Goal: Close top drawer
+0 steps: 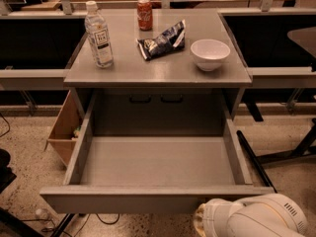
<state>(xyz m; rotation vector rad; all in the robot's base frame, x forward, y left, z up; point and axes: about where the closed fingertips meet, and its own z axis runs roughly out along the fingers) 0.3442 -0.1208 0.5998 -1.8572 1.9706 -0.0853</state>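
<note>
The top drawer is pulled fully out toward me; it is a wide, deep grey box and it is empty. Its plain flat front panel runs across the bottom of the view. My white arm shows at the bottom right, just in front of and below the right part of the front panel. The gripper itself shows at the arm's left end, just below the front panel near the bottom edge of the view.
On the grey cabinet top stand a water bottle, a red can, a chip bag and a white bowl. A cardboard box sits on the floor at the left. A black chair base is at the right.
</note>
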